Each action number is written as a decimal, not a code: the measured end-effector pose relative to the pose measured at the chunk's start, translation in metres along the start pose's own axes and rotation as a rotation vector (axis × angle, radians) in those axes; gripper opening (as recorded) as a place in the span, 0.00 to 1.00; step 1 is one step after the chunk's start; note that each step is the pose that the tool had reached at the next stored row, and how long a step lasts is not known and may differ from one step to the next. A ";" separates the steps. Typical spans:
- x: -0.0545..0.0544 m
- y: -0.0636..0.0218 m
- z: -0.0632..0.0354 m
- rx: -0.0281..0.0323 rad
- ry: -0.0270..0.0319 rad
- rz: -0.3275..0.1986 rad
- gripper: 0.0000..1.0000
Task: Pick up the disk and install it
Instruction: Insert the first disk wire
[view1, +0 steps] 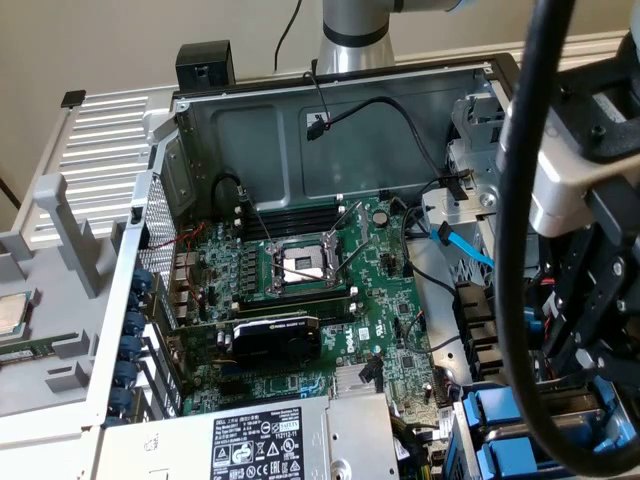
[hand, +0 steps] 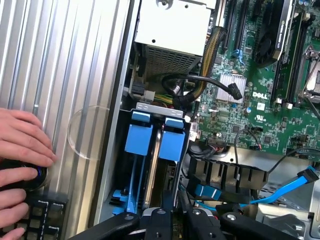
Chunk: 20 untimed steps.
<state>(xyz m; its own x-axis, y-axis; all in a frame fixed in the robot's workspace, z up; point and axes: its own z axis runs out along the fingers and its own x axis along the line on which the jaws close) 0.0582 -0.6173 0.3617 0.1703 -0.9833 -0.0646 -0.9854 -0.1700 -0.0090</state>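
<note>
The open computer case (view1: 260, 130) lies mid-frame in the exterior view. In its drive cage (hand: 150, 106), at that view's lower right, the disk (hand: 172, 142) stands edgewise beside another blue carrier (hand: 138, 132), the gripper (hand: 180, 216) clenched on its near end.

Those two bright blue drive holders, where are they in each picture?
Exterior view: blue drive carriers at the bottom edge, on the exterior view's right.
Wrist view: blue drive carriers side by side in the bay beside the ribbed metal panel.
Shared landmark: the light-blue data cable.
</note>
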 end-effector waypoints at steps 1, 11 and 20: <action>-0.001 -0.0002 0.0000 -0.0034 0.0050 0.000 0.17; -0.002 -0.0025 0.0027 -0.0156 0.0215 0.060 0.17; -0.003 -0.0047 0.0048 -0.0413 0.0185 0.097 0.17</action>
<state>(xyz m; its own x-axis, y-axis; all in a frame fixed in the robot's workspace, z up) 0.0624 -0.6136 0.3571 0.0741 -0.9963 -0.0447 -0.9964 -0.0758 0.0376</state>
